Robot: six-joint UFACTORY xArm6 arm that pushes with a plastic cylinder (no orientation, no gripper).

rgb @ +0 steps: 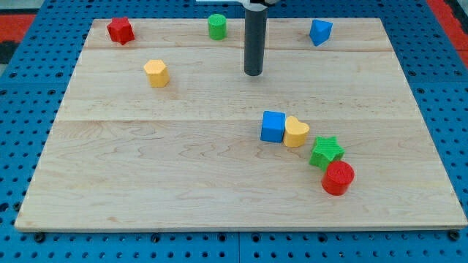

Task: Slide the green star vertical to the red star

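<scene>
The green star (pixel 326 152) lies at the view's lower right, touching a red cylinder (pixel 338 178) just below it and close to a yellow heart (pixel 295 132) on its upper left. The red star (pixel 121 30) sits at the view's top left corner of the wooden board (pixel 146 161). My tip (pixel 253 73) rests on the board at the top middle, well above and left of the green star, far right of the red star, touching no block.
A blue cube (pixel 273 126) touches the yellow heart's left side. A green cylinder (pixel 217 27) stands at the top middle, left of the rod. A blue block (pixel 319 32) is at the top right. A yellow block (pixel 156 73) lies at upper left.
</scene>
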